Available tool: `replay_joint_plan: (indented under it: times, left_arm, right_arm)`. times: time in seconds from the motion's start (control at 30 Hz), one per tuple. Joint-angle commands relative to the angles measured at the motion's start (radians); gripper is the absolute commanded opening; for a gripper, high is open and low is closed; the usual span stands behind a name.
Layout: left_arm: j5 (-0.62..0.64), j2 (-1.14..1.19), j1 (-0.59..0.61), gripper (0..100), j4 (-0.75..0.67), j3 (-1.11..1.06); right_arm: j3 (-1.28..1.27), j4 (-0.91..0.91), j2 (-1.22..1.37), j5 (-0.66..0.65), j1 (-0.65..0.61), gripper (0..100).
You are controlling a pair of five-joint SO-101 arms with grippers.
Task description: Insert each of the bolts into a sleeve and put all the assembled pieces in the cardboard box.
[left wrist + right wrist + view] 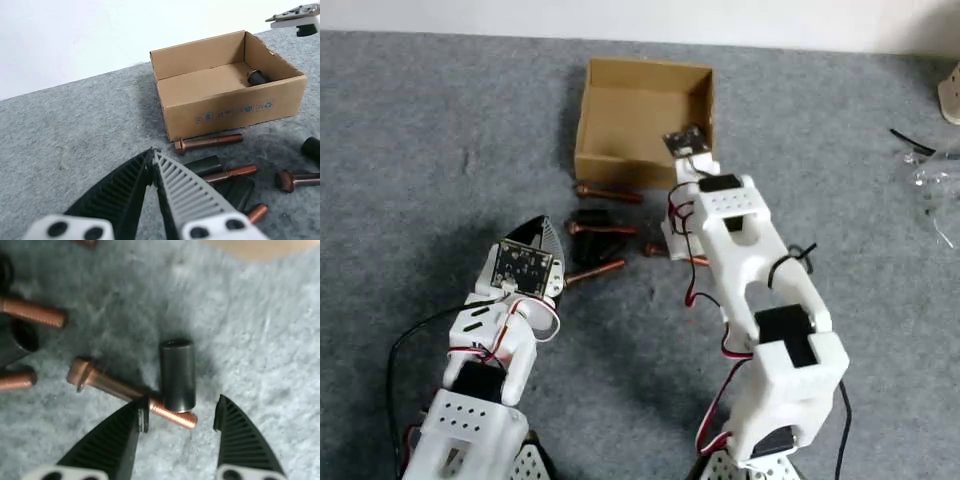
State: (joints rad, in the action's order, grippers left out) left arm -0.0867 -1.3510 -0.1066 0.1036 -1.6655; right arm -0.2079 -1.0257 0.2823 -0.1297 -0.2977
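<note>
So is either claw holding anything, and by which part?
Nothing held. Left claw is shut and empty; right claw is open near a sleeve and bolt.

Robotics lab bench: grey felt mat (410, 130), bare white wall (65, 35), clear safety glasses (928, 175) at edge.
</note>
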Motion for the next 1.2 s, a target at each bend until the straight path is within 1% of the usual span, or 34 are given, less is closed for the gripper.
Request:
replay_joint_plan:
  times: [0.0,0.27,0.5,0.6,0.87,0.97,1.03,1.1,1.17]
  left_arm:
    - [-0.005,0.005,0.004,1,-0.021,0.058]
    - [-0.005,0.005,0.004,1,-0.021,0.058]
    - [-0.005,0.005,0.004,1,-0.021,0.058]
    - [-0.005,0.005,0.004,1,-0.021,0.058]
    - [-0.005,0.002,0.004,1,-0.021,0.058]
    - [-0.005,0.002,0.004,1,-0.021,0.058]
    - [-0.005,0.001,0.004,1,-0.021,0.058]
    - [-0.003,-0.001,0.004,1,-0.021,0.058]
    - [0.000,0.005,0.007,1,-0.021,0.064]
  right_arm:
    - [0.015,0.054,0.010,0.008,0.007,19.8]
    - [0.019,0.068,0.010,0.009,0.004,19.8]
    - [0.012,0.179,0.012,0.009,0.004,19.8]
    - [0.008,0.197,0.015,0.009,0.004,19.6]
    - [-0.033,0.199,0.058,0.003,0.005,8.4]
    - [-0.038,0.197,0.070,0.002,0.010,0.2]
    - [-0.038,0.196,0.070,-0.002,0.010,0.8]
    - [-0.038,0.196,0.067,-0.043,0.008,0.3]
    - [-0.038,0.196,0.058,-0.054,0.008,0.3]
